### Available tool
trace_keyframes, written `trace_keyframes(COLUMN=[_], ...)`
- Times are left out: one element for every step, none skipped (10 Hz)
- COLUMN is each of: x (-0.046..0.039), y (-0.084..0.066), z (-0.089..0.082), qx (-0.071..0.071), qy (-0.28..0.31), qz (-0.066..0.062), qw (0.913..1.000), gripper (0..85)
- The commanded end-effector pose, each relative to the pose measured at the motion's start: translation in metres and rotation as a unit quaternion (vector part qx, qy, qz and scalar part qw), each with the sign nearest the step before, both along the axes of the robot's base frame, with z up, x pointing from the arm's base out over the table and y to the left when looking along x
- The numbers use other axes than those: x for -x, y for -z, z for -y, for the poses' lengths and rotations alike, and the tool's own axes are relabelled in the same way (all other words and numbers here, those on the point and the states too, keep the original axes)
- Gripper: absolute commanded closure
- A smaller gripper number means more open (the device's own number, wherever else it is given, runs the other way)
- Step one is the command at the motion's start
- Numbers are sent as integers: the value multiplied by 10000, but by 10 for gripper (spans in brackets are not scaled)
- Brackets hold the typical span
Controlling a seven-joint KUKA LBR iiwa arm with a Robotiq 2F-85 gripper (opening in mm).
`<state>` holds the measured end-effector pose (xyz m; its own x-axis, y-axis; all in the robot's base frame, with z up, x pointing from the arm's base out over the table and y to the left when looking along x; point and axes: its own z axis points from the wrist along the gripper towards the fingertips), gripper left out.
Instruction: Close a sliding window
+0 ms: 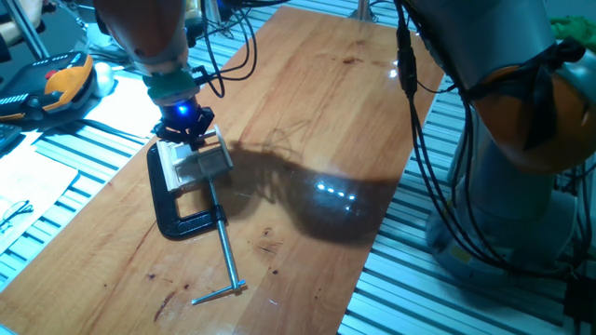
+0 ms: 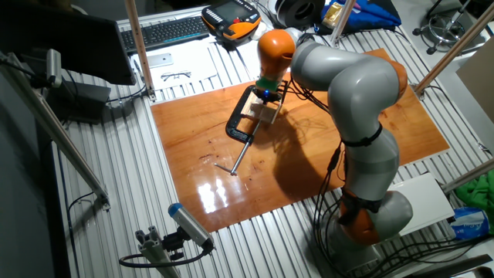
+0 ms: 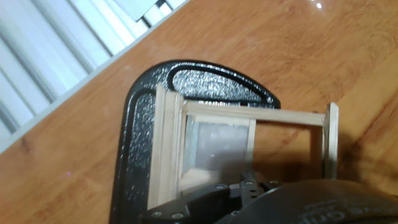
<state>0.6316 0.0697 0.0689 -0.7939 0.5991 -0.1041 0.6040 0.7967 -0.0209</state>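
Observation:
The sliding window [image 1: 197, 160] is a small beige wooden frame held in a black C-clamp [image 1: 179, 219] near the table's left edge. In the hand view the window [image 3: 186, 124] has its pale sliding pane [image 3: 217, 146] at the left side. The right part of the frame is an open gap with the table showing through. My gripper [image 1: 189, 128] is low over the window's far side and its fingers touch the frame. In the hand view the gripper [image 3: 245, 184] is at the bottom edge with its fingertips together, against the pane's lower rail. The other fixed view shows the gripper [image 2: 266, 94] above the window [image 2: 268, 113].
The clamp's long metal screw [image 1: 223, 251] with its T-handle points toward the table's front. The wooden table [image 1: 317, 121] ends close to the window's left, with a ribbed metal bench [image 1: 56, 177] beyond. The arm's base and cables [image 1: 521, 140] stand at the right.

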Motion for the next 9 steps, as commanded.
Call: trace_keyframes(x=[-14,-21,-31,-30,-29,-28,-28,-27,-21], y=[17,17,8,13,21,20,17,7,11], z=[15,19,12,16,15,16,17,26,35], qx=[15,5,18,26,38,111,90,51,147], qy=[-3,18,54,39,-5,-63,-84,-76,-143], qz=[19,36,69,68,34,-2,-19,-26,-48], qw=[10000,10000,10000,10000,10000,9999,9999,10000,9998], gripper=[850,850,850,850,850,850,850,850,850])
